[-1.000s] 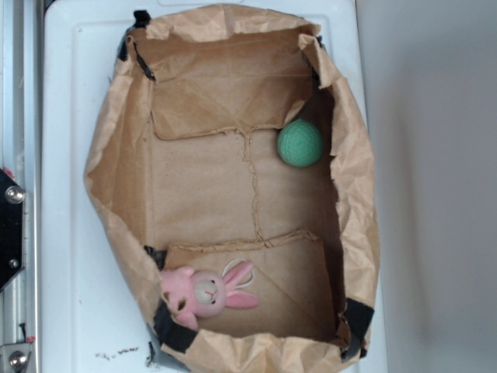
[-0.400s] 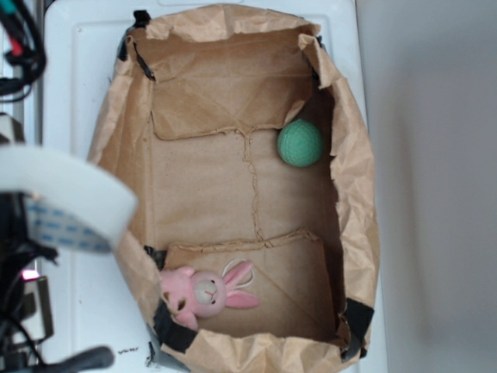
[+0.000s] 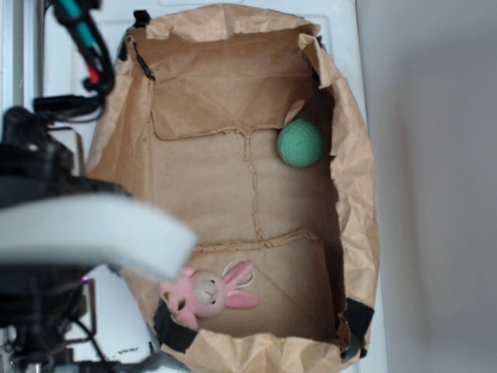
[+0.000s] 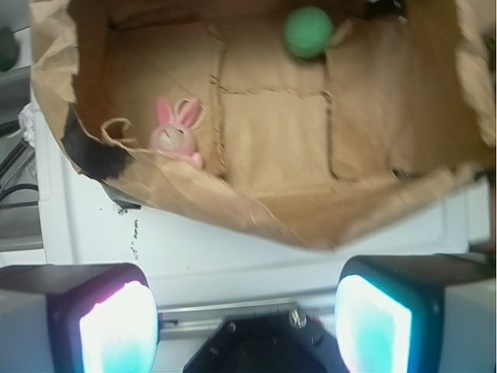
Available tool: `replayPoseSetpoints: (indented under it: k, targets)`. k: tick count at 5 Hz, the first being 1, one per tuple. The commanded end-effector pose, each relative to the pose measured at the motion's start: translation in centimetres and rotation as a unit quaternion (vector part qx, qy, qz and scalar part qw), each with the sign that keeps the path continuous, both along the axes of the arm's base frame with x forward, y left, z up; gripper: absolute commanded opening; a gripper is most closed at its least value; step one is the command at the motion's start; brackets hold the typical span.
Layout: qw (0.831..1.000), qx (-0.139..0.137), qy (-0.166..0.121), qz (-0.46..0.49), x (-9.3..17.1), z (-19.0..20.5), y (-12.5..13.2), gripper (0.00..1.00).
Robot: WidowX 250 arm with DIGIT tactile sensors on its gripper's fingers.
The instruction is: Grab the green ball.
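**Hand open outside the bag, ball untouched inside**

The white desk (image 3: pixel 62 70) carries a large brown paper bag (image 3: pixel 353 210), opened wide and lying so that its crumpled walls stand up as a rim round a flat, creased floor. Black tape shows at its corners. That raised rim probably explains the high approach: anything reaching the floor must first clear the paper edge.

The robot arm (image 3: pixel 46 186) fills the left side of the exterior view, blurred and close to the lens, over the bag's left edge and the desk beside it. In the wrist view the hand (image 4: pixel 247 326) is open, its two pads wide apart with nothing between them, and it sits above the desk strip just outside the bag, looking in over the rim.

Two things lie in the bag, well apart. The pink plush bunny (image 3: pixel 203 293) lies on a folded flap at the near-left corner, ears pointing right. The green ball (image 3: pixel 300 143) rests on the floor at the far right, touching or just beside the right wall. Judging by this, the grab has not begun, and the hand is still at the bag's left edge.
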State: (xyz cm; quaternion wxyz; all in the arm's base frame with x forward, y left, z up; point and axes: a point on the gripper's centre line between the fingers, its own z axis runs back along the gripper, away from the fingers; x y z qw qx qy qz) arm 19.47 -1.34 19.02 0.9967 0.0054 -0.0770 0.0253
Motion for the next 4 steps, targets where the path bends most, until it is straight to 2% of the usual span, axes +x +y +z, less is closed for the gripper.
replayPoseSetpoints:
  k: [1, 4]
  targets:
    - [1.000, -0.012, -0.010, 0.005, 2.4, -0.6, 0.8, 1.00]
    - [0.998, -0.034, -0.036, 0.040, 7.1, 0.0, -0.5, 1.00]
